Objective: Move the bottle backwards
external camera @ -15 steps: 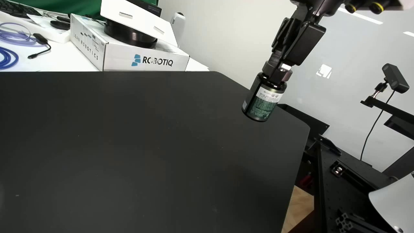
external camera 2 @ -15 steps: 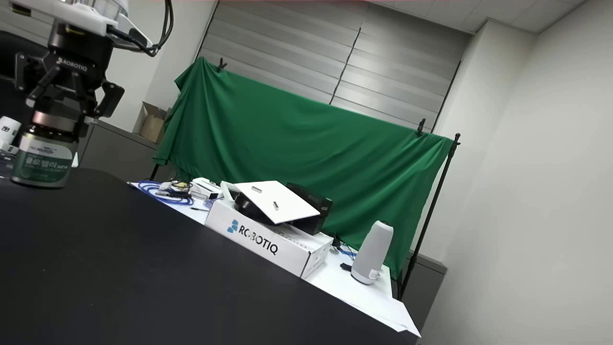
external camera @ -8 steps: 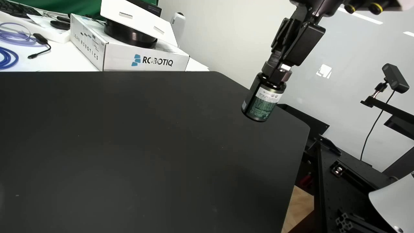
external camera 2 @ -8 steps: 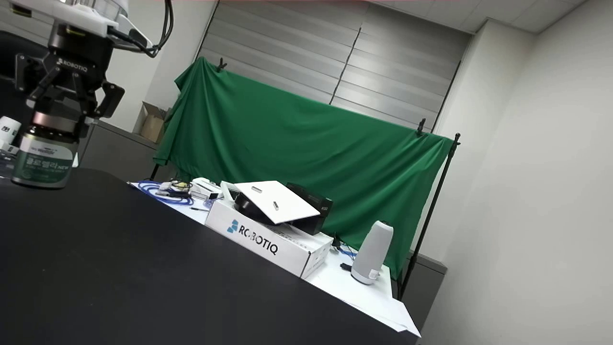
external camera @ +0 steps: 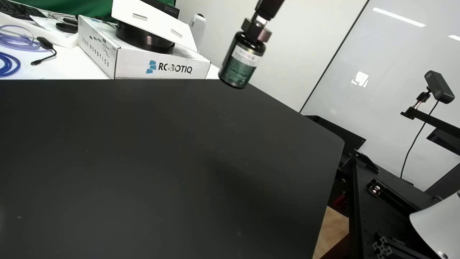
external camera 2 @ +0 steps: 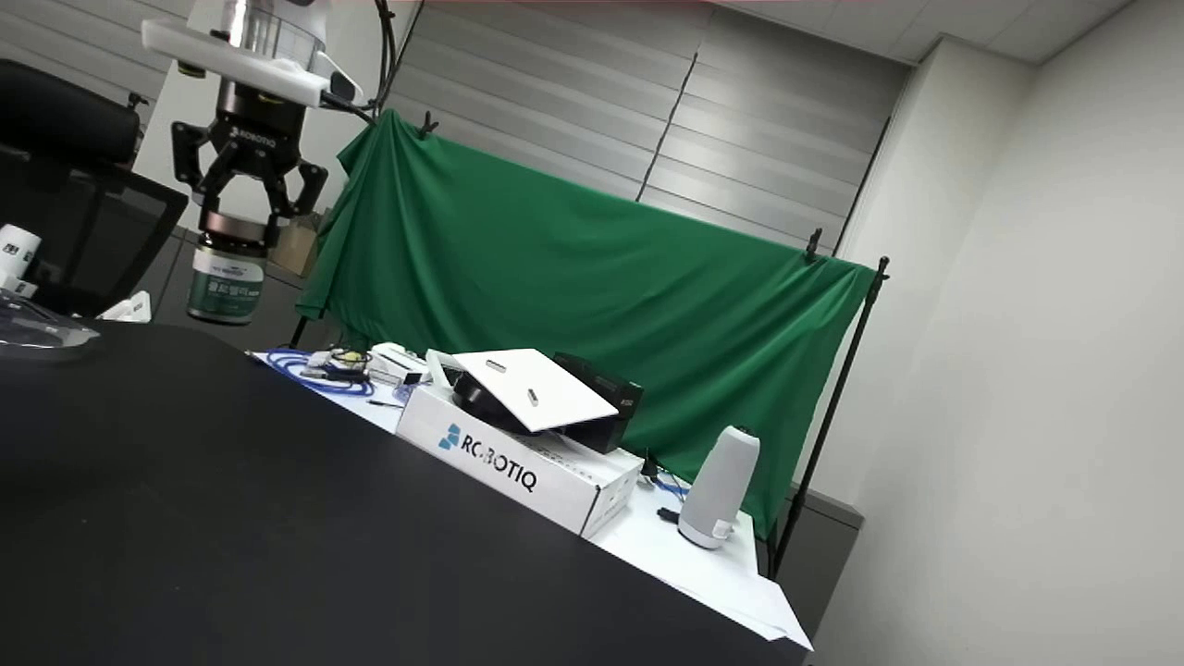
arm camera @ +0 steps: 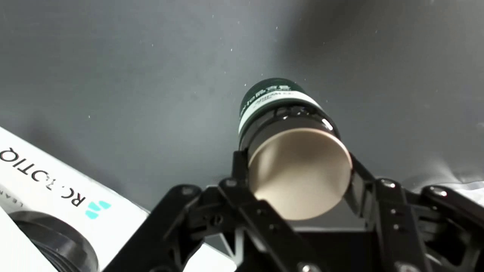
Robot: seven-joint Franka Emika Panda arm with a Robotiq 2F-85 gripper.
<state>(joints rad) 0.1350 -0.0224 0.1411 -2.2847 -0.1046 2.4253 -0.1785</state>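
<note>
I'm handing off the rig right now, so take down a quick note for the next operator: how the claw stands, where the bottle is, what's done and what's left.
Claw: closed on the cap of the bottle.
Bottle: in the air over the black table, cap uppermost.
Done: gripped and lifted clear of the table.
Left: most likely finish the backward carry, lower it to the table, then open the claw.
Unclear: which way counts as backwards and how much travel remains.
</note>
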